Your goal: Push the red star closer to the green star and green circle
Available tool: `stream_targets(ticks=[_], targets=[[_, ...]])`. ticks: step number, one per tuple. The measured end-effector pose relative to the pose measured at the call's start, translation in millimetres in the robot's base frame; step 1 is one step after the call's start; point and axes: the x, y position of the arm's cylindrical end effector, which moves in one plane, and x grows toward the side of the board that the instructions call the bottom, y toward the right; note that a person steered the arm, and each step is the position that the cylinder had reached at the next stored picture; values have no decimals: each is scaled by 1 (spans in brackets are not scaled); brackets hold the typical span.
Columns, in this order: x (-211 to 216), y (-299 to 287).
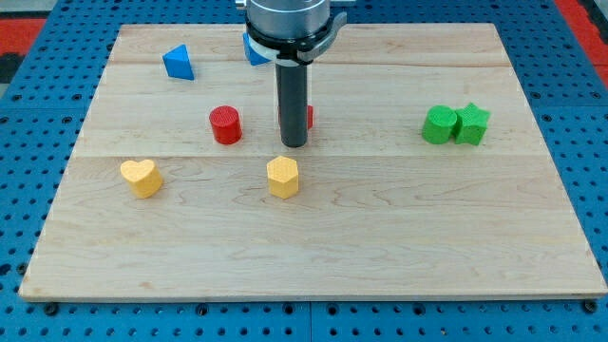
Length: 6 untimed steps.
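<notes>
All I've got for surroundings: a pale wood board [313,256] sitting on a blue pegboard [28,114], bits of red at both top corners, lighting pretty even.

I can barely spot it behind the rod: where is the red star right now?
The red star sits near the board's middle, almost hidden behind my tip, peeking out on its right. The red cylinder lies to the view's left; the green pair is far right.
</notes>
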Motion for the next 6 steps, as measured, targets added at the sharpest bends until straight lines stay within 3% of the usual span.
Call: stream_targets(ticks=[1, 2, 3, 5, 6], targets=[[-2, -66], [-26, -27], [-28, 80], [-51, 57], [-60, 120]])
